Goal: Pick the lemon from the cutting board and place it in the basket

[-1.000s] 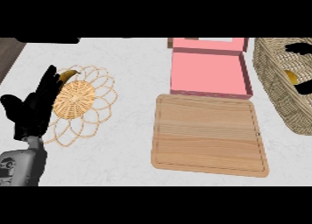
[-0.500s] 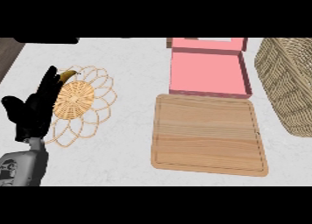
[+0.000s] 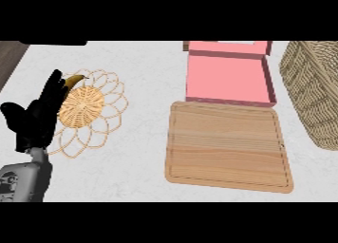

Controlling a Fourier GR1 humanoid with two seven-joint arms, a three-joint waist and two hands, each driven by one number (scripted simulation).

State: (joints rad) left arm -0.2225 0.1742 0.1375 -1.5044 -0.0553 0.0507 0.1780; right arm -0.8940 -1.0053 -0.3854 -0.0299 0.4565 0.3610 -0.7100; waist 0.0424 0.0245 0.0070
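We see the board (image 3: 228,144) lying flat a little right of centre, toward 4 o'clock, its wood top bare. The lemon does not show on it, and we cannot tell where the lemon is; no part of it shows anywhere on the counter (image 3: 144,57).

The basket (image 3: 319,92) stands at 3 o'clock, cut by the view's right edge, so only its woven wall and part of its rim show; we cannot see inside it. It sits just beside the board's right edge, apart from it.

A pink box (image 3: 229,76) lies open at 1 o'clock, its near edge touching or almost touching the board's far edge.

At 9 o'clock our left hand (image 3: 33,118) rests with fingers straight and pointing up, thumb spread to the side, holding nothing. It overlaps the left side of a woven trivet (image 3: 95,114), whose looped rim spreads round a denser round middle. A small brown-yellow thing shows at the fingertips; we cannot tell what it is.

Our right hand does not show.
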